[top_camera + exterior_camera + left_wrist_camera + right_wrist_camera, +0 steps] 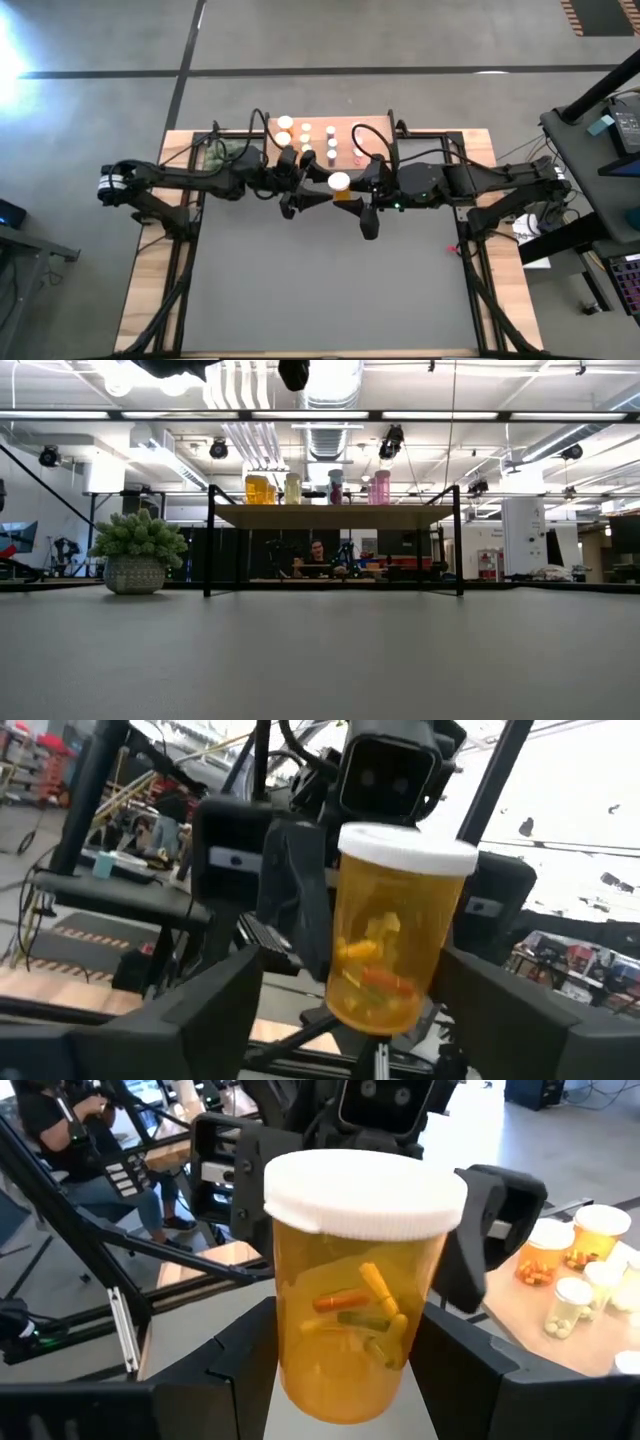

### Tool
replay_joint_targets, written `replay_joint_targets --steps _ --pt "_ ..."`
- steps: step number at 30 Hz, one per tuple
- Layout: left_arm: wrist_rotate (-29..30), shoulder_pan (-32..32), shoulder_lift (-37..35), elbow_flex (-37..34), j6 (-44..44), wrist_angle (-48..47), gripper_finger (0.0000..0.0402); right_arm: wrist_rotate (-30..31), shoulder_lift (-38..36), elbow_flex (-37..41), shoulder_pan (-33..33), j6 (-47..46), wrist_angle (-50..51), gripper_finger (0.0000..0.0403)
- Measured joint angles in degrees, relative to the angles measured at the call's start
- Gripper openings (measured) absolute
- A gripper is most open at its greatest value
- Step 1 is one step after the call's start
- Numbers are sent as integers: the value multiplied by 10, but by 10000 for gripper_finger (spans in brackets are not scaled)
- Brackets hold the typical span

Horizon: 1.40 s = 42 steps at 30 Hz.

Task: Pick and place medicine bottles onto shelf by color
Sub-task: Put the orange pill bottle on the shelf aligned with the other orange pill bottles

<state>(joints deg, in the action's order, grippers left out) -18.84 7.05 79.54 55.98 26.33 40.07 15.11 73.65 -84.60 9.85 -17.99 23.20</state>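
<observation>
An orange bottle (pixel 340 183) with a white cap is held high above the table, just in front of the shelf (pixel 372 128). My right gripper (pixel 345 1380) is shut on it. My left gripper (pixel 350 1020) is open, its fingers (pixel 487 1200) standing on either side of the bottle's upper part. On the light-wood shelf (pixel 335 515) stand orange bottles (pixel 258 489), a yellowish one (pixel 292 487), a dark one (pixel 336 485) and pink ones (pixel 381 486), upright on their bases. The held bottle is out of the low view. My right gripper pinches the orange bottle's lower body (pixel 290 1360) between its two fingers. The fingers come level from the table's right side. The bottle stands upright, cap up, lifted clear of the table and the shelf.
A green plant in a pot (pixel 138 550) stands left of the shelf. The shelf's right part (pixel 380 140) is bare. The grey table top (pixel 330 290) spreads out in front of the arms. A person (pixel 317 550) sits beyond the table.
</observation>
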Motion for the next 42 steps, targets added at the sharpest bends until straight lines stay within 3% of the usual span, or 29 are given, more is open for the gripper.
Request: replay_joint_targets --steps 7,31,42 --pt "6 1 2 11 -43 37 313 0 5 0 0 1 1 192" --pt "-2 1 4 12 -27 55 314 0 6 0 -1 -1 -34 192" --pt "-12 0 4 13 -21 44 313 1 55 -24 -1 -9 -50 192"
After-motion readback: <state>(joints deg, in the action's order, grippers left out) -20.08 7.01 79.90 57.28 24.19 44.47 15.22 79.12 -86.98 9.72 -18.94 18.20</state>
